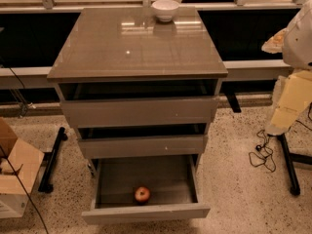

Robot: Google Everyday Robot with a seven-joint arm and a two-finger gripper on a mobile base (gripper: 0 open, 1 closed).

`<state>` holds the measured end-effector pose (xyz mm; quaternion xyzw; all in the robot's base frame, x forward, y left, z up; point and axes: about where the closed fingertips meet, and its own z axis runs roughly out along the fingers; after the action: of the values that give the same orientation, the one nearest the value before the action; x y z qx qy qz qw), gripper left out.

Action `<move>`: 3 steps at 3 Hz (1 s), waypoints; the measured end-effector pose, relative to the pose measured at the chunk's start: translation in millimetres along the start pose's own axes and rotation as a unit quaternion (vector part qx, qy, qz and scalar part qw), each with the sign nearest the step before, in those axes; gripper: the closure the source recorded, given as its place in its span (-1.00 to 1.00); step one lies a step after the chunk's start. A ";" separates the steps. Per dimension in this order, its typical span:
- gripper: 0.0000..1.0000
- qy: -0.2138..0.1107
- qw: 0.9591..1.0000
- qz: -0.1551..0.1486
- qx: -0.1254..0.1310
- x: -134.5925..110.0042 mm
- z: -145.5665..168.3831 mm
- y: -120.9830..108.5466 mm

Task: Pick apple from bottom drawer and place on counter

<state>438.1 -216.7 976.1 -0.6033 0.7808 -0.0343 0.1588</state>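
The small red apple (142,194) lies in the open bottom drawer (146,212), near the middle of its front wall. The bottom drawer is pulled far out; the two upper drawers (139,111) stand only slightly open. The glossy brown-grey counter (122,52) tops the cabinet. My open white and cream gripper shows at the right edge, well away from the drawer and the apple.
A white bowl (165,9) stands at the counter's back edge. A cardboard box (14,169) sits on the floor at left beside a black stand foot (51,162). Cables (263,155) and a black stand leg (288,165) lie on the floor at right.
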 end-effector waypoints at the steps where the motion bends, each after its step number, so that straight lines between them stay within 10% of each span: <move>1: -1.00 -0.004 1.000 0.000 0.002 -1.3 -0.3 -0.1; 3: -1.00 -0.093 0.995 0.008 -0.036 -28.1 61.7 20.4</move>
<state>443.2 -175.8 918.5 -0.6032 0.7679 0.0518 0.2092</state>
